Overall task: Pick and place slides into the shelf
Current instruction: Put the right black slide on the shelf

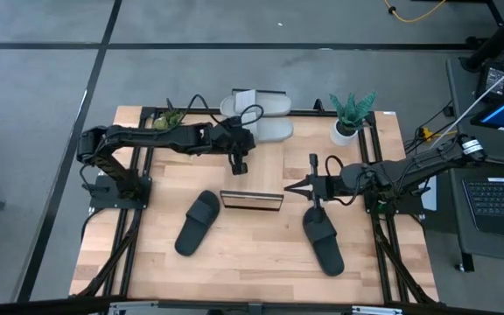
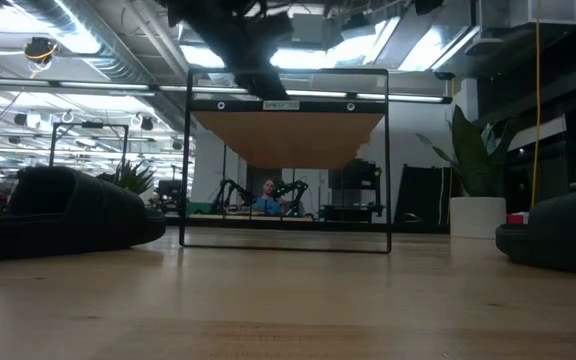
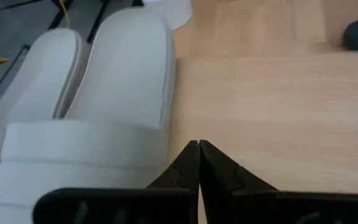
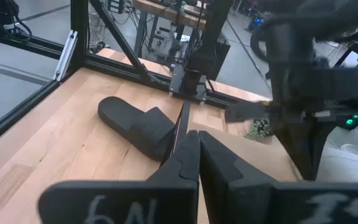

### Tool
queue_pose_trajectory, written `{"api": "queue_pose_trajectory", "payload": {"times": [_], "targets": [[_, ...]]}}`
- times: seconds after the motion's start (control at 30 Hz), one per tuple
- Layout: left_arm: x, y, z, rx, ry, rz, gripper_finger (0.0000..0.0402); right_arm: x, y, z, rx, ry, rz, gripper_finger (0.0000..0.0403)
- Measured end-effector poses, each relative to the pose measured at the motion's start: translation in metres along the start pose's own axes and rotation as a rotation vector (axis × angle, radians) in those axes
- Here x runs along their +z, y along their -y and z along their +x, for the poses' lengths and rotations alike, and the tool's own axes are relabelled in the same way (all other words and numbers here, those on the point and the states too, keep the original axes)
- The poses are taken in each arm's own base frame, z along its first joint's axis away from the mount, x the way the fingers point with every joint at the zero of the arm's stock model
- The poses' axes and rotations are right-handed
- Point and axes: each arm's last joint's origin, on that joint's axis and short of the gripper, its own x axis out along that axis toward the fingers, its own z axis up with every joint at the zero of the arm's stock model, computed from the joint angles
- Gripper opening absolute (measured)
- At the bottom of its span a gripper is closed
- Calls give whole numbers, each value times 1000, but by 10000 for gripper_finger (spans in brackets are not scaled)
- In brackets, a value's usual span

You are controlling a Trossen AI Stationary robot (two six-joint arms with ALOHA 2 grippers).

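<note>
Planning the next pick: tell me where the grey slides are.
In the high view, the grey slides lie side by side at the table's far edge, just beyond the left gripper.

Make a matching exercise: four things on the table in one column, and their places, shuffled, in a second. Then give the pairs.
1. light grey slides
2. shelf
3. potted plant
4. left black slide

A. table centre, between the black slides
B. far right corner
C. far edge, by the left gripper
D. left of the shelf

Pairs: 1-C, 2-A, 3-B, 4-D

Even overhead light, blurred wrist foregrounds.
</note>
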Motion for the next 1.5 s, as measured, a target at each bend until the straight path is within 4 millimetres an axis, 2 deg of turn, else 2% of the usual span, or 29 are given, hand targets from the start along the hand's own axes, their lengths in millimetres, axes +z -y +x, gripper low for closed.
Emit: {"api": "queue_pose_trajectory", "payload": {"times": [0.2,0.33,0.53,0.67,0.83,1.0,1.23,1.5], "targets": [[21,14,-21,-58,-24,48,0,3,1,0,0,-2,-8,5],[30,26,-41,-47,27,73,0,9,3,-3,-3,12,-26,5],[29,41,-80,-37,57,22,0,8,3,-6,7,-30,-24,5],[17,60,-97,-53,91,-21,0,3,2,-6,18,-74,-14,5],[-9,83,-113,-6,99,-91,0,4,-2,-8,35,-74,-18,5],[-29,108,-119,-18,147,-159,0,4,-7,-9,55,-75,-4,5],[-54,143,-123,-39,194,-199,0,2,-22,-16,-29,-137,61,5],[-67,170,-136,-81,289,-245,0,3,-47,-29,-52,-148,115,5]]}}
